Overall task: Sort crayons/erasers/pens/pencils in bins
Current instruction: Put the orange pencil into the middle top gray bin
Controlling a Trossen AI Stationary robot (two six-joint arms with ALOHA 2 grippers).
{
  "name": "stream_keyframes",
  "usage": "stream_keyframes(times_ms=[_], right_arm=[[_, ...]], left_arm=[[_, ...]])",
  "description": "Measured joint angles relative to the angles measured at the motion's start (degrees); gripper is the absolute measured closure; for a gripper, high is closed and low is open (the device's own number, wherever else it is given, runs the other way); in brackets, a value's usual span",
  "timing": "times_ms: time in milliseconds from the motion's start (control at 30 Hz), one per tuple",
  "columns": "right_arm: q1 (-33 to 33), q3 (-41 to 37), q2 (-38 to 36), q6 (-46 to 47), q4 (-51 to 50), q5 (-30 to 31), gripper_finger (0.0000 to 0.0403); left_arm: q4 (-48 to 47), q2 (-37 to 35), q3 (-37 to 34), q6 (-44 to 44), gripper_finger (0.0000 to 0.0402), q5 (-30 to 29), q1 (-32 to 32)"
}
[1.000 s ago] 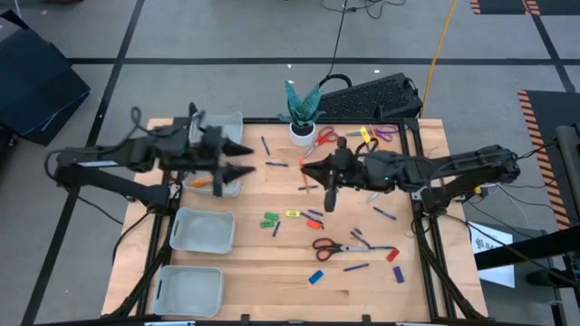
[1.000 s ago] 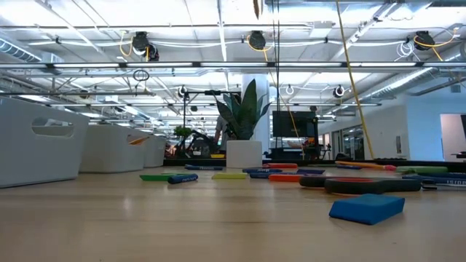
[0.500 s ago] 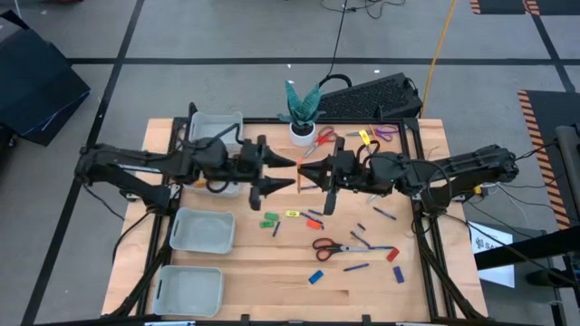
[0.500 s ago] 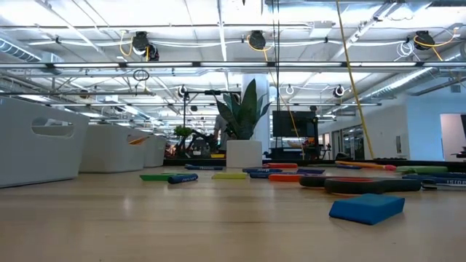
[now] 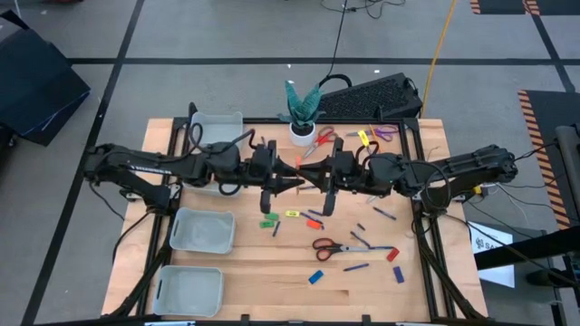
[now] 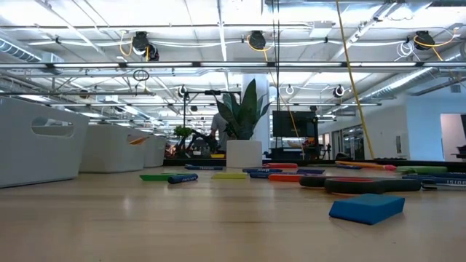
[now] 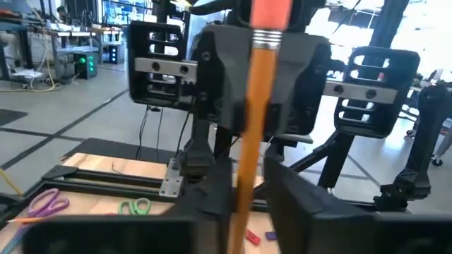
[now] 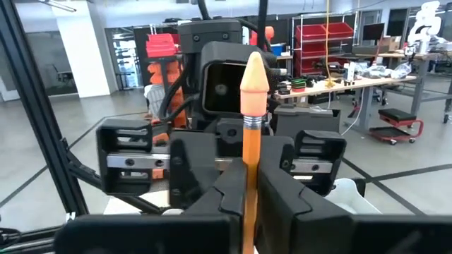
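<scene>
The wooden desk (image 5: 272,263) stands on a grey floor crossed by dark lines, and the low view looks across it into a wide hall with white ceiling beams and lamps. A white plant pot (image 5: 302,133) sits at the far edge. Four pale bins line the left side: one at the far corner (image 5: 216,125), one largely hidden under the left arm, one nearer (image 5: 202,230) and one at the near corner (image 5: 189,290). Erasers, among them a green one (image 5: 268,217), a yellow one (image 5: 293,214) and a blue one (image 5: 314,277), lie scattered over the middle and right with dark pens (image 5: 355,267) and red-handled scissors (image 5: 330,245).

Both arms reach inward and meet above the desk's centre. The right claw (image 8: 250,204) is closed on an orange pencil (image 8: 250,169), which stands upright between its fingers (image 8: 282,201), eraser end up. The left claw (image 5: 292,176) faces it, nearly touching, its fingers (image 7: 296,204) either side of the same pencil; whether they press on it I cannot tell.
</scene>
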Motion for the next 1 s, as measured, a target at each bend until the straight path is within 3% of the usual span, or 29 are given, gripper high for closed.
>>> stream_keyframes(times_ms=[100,233,367,567,667,767,867,1000], right_arm=[[0.0,-0.4,0.0,0.2,0.5,0.0,0.0380],[0.1,-0.6,0.0,-0.1,0.0,0.3,0.0345],[0.4,-0.6,-0.4,-0.5,-0.3,0.3,0.0282],[0.4,-0.6,-3.2,0.0,-3.4,0.7,0.0204],[0.4,-0.6,-3.8,1.9,-7.4,0.6,0.0185],[0.5,-0.6,-4.0,4.0,-10.8,0.6,0.0180],[1.2,-1.0,-3.7,5.0,-12.5,0.6,0.0181],[2.0,-2.9,-3.5,7.1,-12.4,0.5,0.0183]], left_arm=[[-0.6,0.0,0.0,-1.6,0.0381,0.6,0.4],[-3.5,-0.3,0.0,-4.4,0.0374,1.7,1.3],[-15.1,-2.6,3.6,-3.2,0.0379,1.5,2.4],[-54.7,-4.7,18.7,-2.4,0.0380,-4.5,5.9],[-75.6,-4.3,26.5,-4.2,0.0377,-8.4,8.0],[-93.0,-4.1,29.2,-7.7,0.0375,-10.2,10.8],[-103.9,-3.9,27.5,-11.1,0.0378,-11.2,13.6],[-102.9,-4.5,19.3,-12.6,0.0379,-9.0,17.0]])
